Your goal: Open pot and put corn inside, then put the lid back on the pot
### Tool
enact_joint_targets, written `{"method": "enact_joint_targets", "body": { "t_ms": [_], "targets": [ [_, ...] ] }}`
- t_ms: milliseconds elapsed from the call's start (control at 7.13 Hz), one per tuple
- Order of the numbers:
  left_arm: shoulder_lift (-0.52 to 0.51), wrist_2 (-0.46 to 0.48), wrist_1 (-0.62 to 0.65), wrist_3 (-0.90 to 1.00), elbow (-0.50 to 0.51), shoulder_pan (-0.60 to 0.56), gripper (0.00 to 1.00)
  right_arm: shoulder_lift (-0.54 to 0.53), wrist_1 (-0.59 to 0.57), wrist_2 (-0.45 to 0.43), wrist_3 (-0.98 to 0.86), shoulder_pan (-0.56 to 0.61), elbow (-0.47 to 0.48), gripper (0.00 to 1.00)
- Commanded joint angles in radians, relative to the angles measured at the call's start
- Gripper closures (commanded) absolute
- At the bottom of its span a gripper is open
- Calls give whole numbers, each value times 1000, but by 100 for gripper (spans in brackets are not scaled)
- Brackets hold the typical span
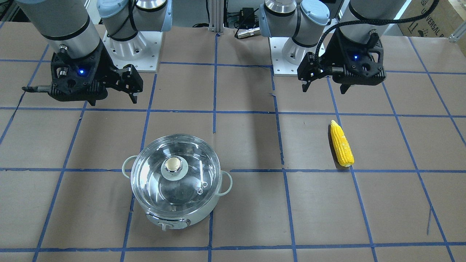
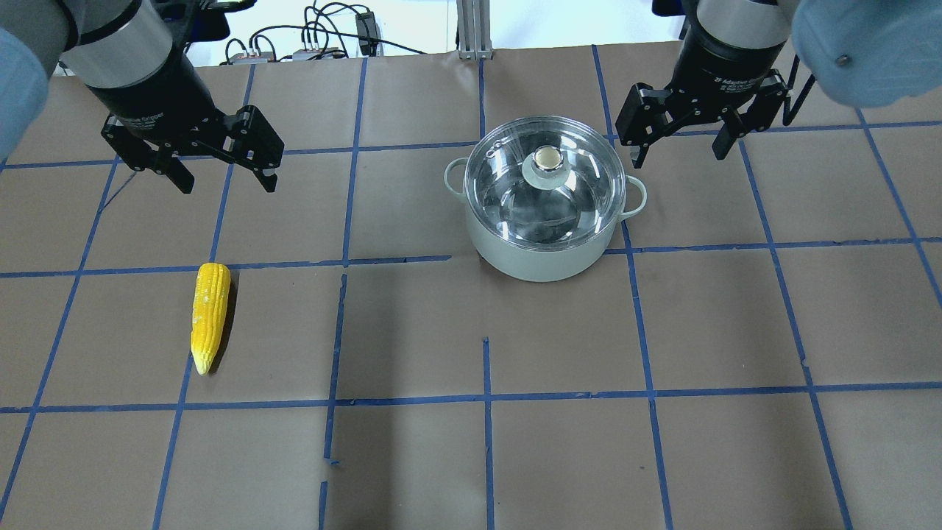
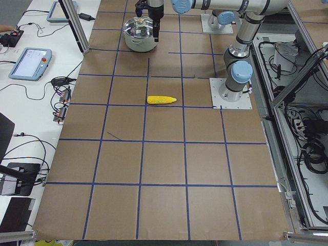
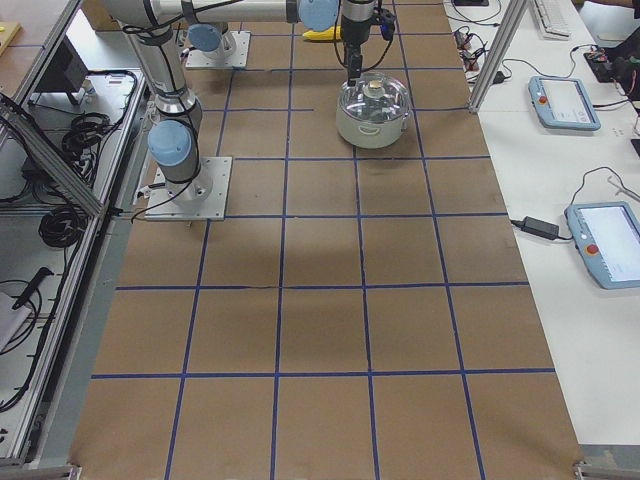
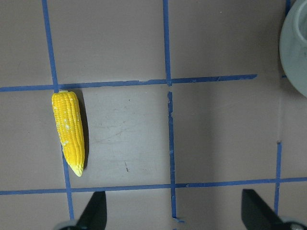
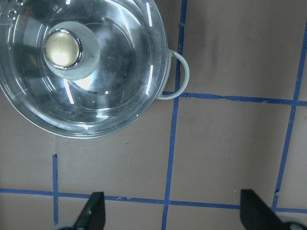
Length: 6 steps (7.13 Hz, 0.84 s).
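The pale mint pot [image 2: 541, 254] stands on the table with the clear glass lid [image 2: 515, 202] closed on it, beige knob [image 2: 545, 157] up. It also shows in the front view [image 1: 182, 218] and the right wrist view [image 6: 175, 74]. The yellow corn [image 2: 208, 314] lies flat on the table, also in the front view [image 1: 341, 143] and the left wrist view [image 5: 69, 130]. My left gripper [image 2: 224, 173] is open and empty above the table, right of the corn. My right gripper [image 2: 681, 143] is open and empty, just right of the pot.
Brown paper with a blue tape grid [image 2: 486, 397] covers the table. The arm bases [image 1: 131, 51] stand at the robot's edge. Tablets and cables [image 4: 565, 100] lie on the side bench past the table.
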Motion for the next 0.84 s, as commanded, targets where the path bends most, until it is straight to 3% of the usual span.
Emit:
{"method": "enact_joint_targets", "body": {
  "t_ms": [0, 701],
  "targets": [
    [-2, 0, 0, 1, 1, 0, 0, 0, 0, 0, 0, 0, 0, 0],
    [-7, 0, 0, -7, -1, 0, 0, -3, -6, -3, 5, 1, -6, 0]
  ]
}}
